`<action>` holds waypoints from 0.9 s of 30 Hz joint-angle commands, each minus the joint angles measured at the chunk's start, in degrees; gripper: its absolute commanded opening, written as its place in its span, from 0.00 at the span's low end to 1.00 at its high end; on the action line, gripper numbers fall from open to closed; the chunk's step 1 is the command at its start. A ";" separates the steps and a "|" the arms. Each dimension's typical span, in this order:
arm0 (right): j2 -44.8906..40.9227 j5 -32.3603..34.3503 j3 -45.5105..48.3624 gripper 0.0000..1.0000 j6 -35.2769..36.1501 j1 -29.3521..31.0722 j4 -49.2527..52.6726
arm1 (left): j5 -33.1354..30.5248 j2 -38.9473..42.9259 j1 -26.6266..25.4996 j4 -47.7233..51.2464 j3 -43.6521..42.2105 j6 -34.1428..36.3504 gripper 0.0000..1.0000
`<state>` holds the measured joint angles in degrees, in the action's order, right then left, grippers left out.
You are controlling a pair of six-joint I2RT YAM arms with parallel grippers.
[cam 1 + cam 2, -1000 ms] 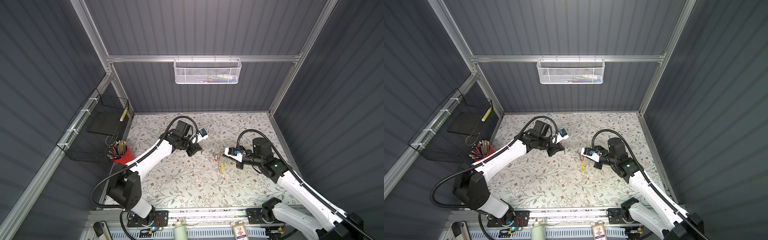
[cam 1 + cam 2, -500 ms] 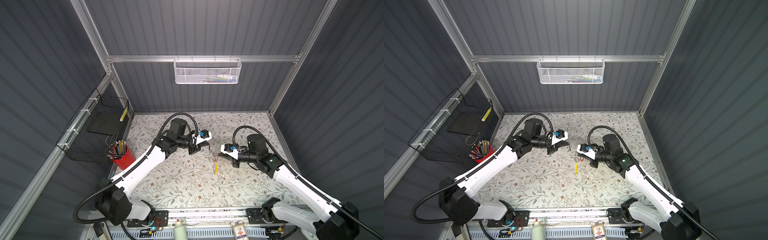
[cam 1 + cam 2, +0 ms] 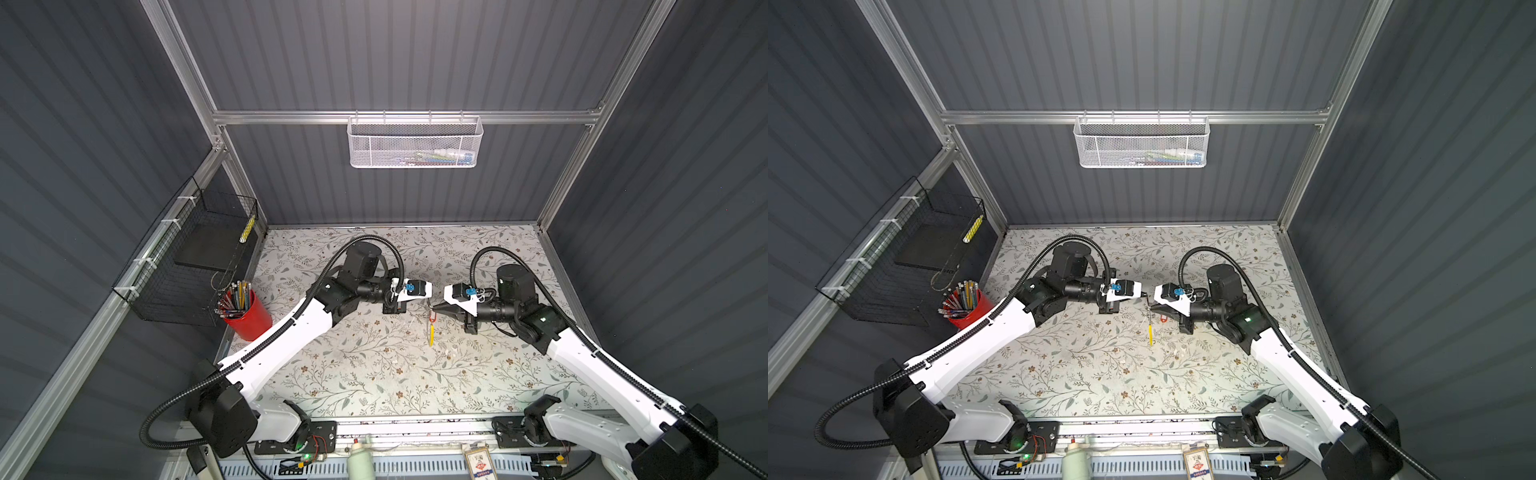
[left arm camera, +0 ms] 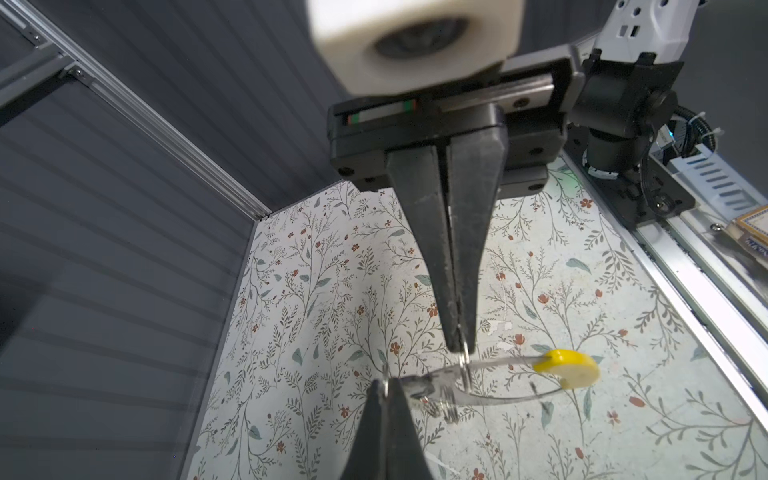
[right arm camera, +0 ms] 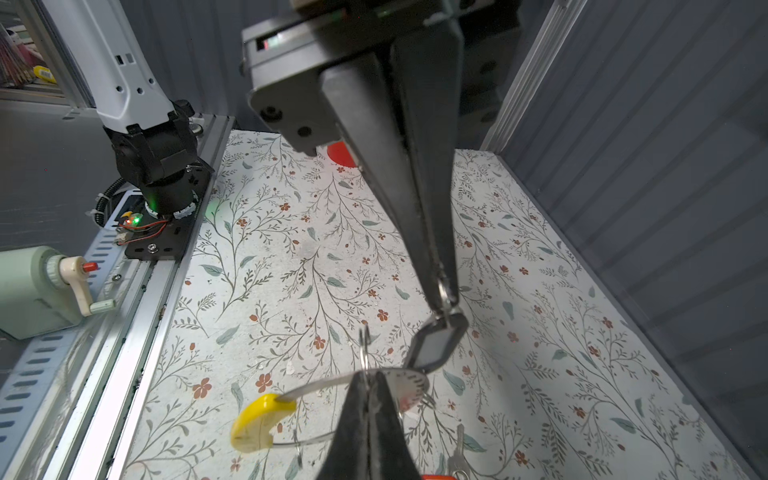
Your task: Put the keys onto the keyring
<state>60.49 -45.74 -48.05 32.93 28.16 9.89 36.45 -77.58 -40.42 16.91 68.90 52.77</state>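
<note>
Above the middle of the flowered table, the keyring is hanging in the air between the two arms, with its yellow segment pointing toward the front rail. The right gripper is pinching the thin hoop with its jaws pressed together, at the spot where a small split ring is standing up. The left gripper, jaws likewise together, is clamping the small loop of the black-rimmed tag, which is dangling against the hoop. A silvery key and the red tag are lying on the table; neither is threaded on the hoop. Both grippers are facing each other, tips near but apart.
</note>
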 commanded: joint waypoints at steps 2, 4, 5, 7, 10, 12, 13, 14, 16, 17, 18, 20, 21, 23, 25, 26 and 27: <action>-1.40 -2.17 -0.84 0.00 -1.61 -0.62 -2.27 | 0.27 2.93 -0.62 -0.96 -2.42 5.96 0.00; -1.69 -2.74 -0.79 0.00 -2.07 -1.08 -2.35 | 0.37 3.31 -0.70 -0.74 -2.82 6.80 0.00; -1.77 -3.40 -0.81 0.00 -2.47 -1.35 -2.44 | 0.28 3.40 -0.70 -0.48 -2.81 7.04 0.00; -1.69 -4.11 -0.73 0.00 -3.11 -1.65 -2.60 | 0.52 3.82 -0.78 -0.83 -3.02 7.25 0.00; -1.26 -5.46 -0.88 0.00 -3.69 -1.71 -2.64 | 0.43 3.93 -1.01 -0.82 -2.92 7.86 0.00; -0.84 -6.22 -1.08 0.00 -3.66 -1.70 -2.13 | 0.28 3.84 -1.21 -0.72 -2.82 8.21 0.00; -0.68 -6.40 -1.16 0.00 -3.57 -1.67 -1.76 | 0.37 3.76 -1.31 -0.57 -2.72 8.33 0.00; -0.55 -6.59 -1.32 0.00 -3.49 -1.66 -1.42 | 0.41 3.75 -1.35 -0.48 -2.55 8.47 0.00; -0.46 -7.12 -1.60 0.00 -3.27 -1.67 -0.88 | 0.41 3.58 -1.66 -0.14 -2.46 8.91 0.00; -0.42 -7.33 -1.65 0.00 -3.31 -1.63 -0.85 | 0.35 3.62 -1.83 0.03 -2.36 9.18 0.00; -0.22 -7.37 -1.75 0.00 -3.08 -1.71 -0.48 | 0.42 3.52 -1.91 0.00 -2.37 9.34 0.00; 0.23 -7.53 -2.28 0.00 -2.66 -1.70 0.77 | 0.62 3.64 -2.19 -0.04 -2.37 9.54 0.00; 0.49 -7.61 -2.56 0.00 -2.40 -1.63 1.54 | 0.75 3.66 -2.23 -0.01 -2.26 9.66 0.00; 0.67 -7.36 -2.61 0.00 -2.28 -1.68 1.79 | 0.99 3.65 -2.39 0.57 -2.10 10.35 0.00; 0.85 -7.16 -2.70 0.00 -2.00 -1.75 1.80 | 1.24 3.85 -2.48 1.00 -2.23 10.95 0.00; 1.10 -7.21 -2.95 0.00 -1.86 -1.85 2.23 | 1.34 3.89 -2.58 1.25 -2.26 11.26 0.00; 1.36 -7.47 -3.40 0.00 -1.65 -2.03 3.02 | 1.37 3.95 -2.64 1.27 -2.37 11.29 0.00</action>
<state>61.25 -51.70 -49.10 30.50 26.48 11.05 36.51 -74.96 -42.57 16.78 66.78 62.24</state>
